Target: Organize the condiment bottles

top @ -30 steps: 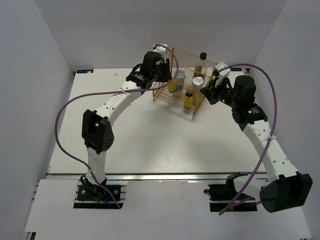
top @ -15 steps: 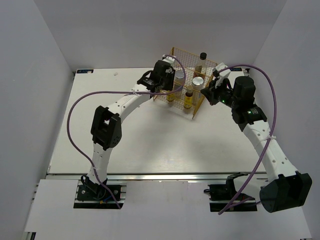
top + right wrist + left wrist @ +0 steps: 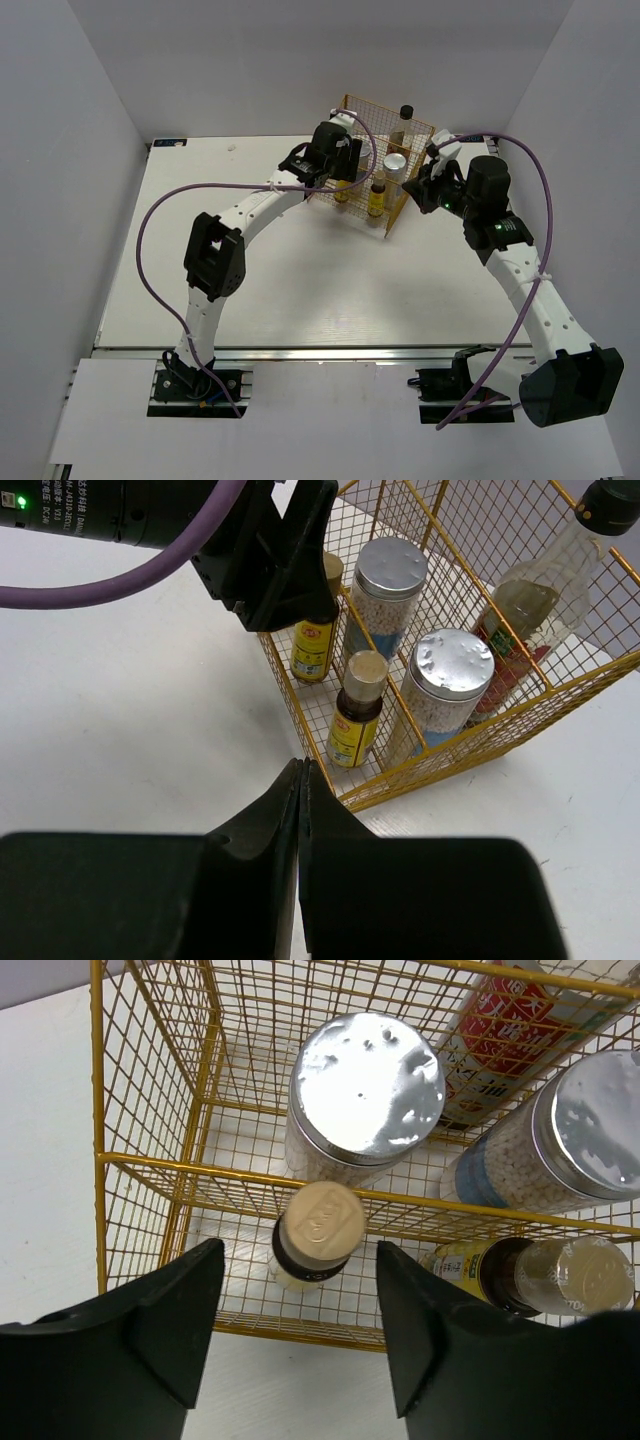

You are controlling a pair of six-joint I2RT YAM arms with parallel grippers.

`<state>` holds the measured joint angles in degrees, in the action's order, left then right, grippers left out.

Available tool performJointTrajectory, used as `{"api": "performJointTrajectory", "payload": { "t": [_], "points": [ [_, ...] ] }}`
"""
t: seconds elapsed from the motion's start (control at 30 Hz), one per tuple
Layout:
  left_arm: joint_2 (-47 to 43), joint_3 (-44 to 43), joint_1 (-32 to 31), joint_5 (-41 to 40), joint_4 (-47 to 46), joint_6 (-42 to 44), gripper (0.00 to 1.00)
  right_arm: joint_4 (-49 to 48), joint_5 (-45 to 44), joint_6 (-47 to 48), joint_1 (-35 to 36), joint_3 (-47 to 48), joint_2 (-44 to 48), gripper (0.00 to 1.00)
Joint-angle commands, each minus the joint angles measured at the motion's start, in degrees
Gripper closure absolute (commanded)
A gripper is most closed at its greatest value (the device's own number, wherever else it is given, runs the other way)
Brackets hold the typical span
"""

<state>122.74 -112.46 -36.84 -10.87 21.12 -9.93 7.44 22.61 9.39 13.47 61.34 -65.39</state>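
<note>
All the condiment bottles stand in the gold wire rack [image 3: 150,1160]. A tiny amber bottle [image 3: 318,1225] with a tan cap is in the front left compartment, and its twin [image 3: 520,1275] is to its right. Behind them are two white cylinders [image 3: 368,1085] [image 3: 595,1125] with silvery lids and the tall clear bottle [image 3: 500,1030] with a red label. My left gripper [image 3: 298,1300] hangs open just above the first amber bottle, whose cap touches neither finger. My right gripper [image 3: 302,770] is shut and empty, on the rack's right side [image 3: 422,188].
The rack [image 3: 345,105] stands at the back middle of the white table [image 3: 300,280]. Both arms reach in toward it, the left gripper [image 3: 345,172] over its front left corner. White walls close in the table's sides and back.
The left arm has swung right and down over the rack's front left compartment, and its jaws have opened off the tiny amber bottle. The right arm has not moved.
</note>
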Motion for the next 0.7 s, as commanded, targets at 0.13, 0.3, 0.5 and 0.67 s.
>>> {"api": "performJointTrajectory", "payload": {
  "t": [0.13, 0.3, 0.5, 0.67],
  "points": [
    [-3.55, -0.04, -0.60, -0.55, -1.34, 0.18, 0.23, -1.64, -0.37, 0.10, -0.55, -0.35, 1.49, 1.00],
    [-6.28, 1.02, -0.60, 0.23, -2.14, -0.70, 0.22, -0.85, -0.11, 0.45, -0.55, -0.26, 1.75, 1.00],
    [-17.34, 7.42, -0.60, 1.73, -6.52, -3.07, 0.10, 0.99, 1.82, 2.03, -0.55, 0.44, 2.19, 0.48],
    [-31.92, 24.28, -0.60, 2.26, -12.86, -5.62, 0.02, 7.05, 3.58, 0.82, -0.56, 3.34, 0.61, 0.11]
  ]
}}
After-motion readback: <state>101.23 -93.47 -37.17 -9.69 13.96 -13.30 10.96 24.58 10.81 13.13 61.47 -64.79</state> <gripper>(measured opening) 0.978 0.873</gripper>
